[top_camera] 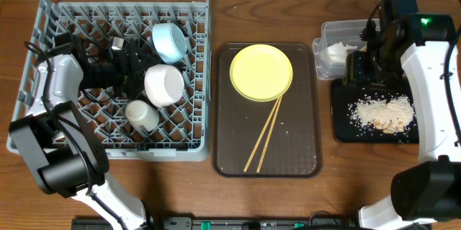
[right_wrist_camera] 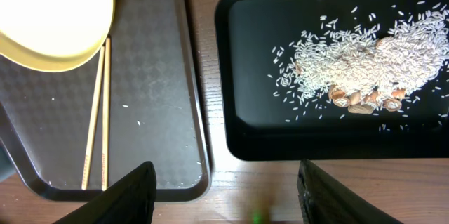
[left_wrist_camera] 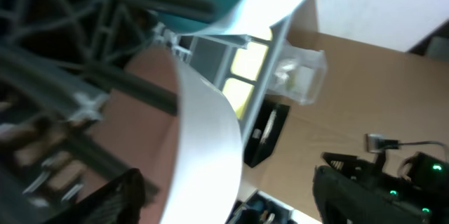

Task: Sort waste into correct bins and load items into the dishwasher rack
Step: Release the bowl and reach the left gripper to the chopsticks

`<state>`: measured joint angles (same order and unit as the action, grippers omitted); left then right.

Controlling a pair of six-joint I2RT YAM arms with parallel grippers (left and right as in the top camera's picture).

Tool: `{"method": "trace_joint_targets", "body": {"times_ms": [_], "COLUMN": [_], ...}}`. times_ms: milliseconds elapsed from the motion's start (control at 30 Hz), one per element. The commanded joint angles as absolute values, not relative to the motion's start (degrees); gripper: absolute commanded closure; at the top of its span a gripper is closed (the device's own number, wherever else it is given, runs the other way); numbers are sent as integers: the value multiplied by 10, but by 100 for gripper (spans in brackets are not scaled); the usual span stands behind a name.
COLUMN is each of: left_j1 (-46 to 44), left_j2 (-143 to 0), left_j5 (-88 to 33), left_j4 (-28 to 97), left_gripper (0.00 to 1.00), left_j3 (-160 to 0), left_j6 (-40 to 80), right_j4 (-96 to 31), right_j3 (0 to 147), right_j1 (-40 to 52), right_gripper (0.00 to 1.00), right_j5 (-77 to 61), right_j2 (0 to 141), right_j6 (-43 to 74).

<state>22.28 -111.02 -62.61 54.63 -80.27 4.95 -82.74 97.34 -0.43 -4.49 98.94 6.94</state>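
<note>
The grey dishwasher rack (top_camera: 158,154) stands just to the left of the brown serving tray (top_camera: 295,136). To the right of this tray lies the black tray (top_camera: 342,125). The clear tub (top_camera: 320,42) is also to the right of it, at its far corner.

The yellow plate (top_camera: 261,72) lies on the far half of the brown tray.

The left gripper (left_wrist_camera: 228,199) is in the rack, left of the brown tray. Its jaws are open, one on each side of the wall of the white bowl (top_camera: 164,84). The right gripper (right_wrist_camera: 224,196) hangs to the right of the brown tray, jaws wide apart and holding nothing.

Also in the rack, the light blue bowl (top_camera: 169,41) is behind the white one and the small white cup (top_camera: 142,115) is in front.

The chopsticks (top_camera: 265,135) lie on the brown tray, reaching from the plate's edge to its near side. Crumpled white paper (top_camera: 337,53) sits in the tub. Rice scraps (top_camera: 382,111) lie on the black tray.
</note>
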Motion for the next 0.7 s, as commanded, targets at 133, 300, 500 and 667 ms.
{"method": "trace_joint_targets", "body": {"times_ms": [133,300,500,667], "left_j1": [241,237,213,139], "left_j2": [-1089,-1013,-905,-836], "left_j5": [-550,-458,-401,-338], "left_j4": [548,534,519,540], "left_gripper": [14,12,11,11], "left_j3": [-806,-812,-812,-812], "left_j6": [48,47,48,48], "right_j4": [-833,-831,-832,-826], "right_j3": [974,974,974,974], "right_j1": [-8,-8,-13,-57], "right_gripper": [37,37,38,38], "right_j5": [-44,-43,-43,-44], "right_j2": [974,974,974,974], "right_j6": [61,61,62,63]}}
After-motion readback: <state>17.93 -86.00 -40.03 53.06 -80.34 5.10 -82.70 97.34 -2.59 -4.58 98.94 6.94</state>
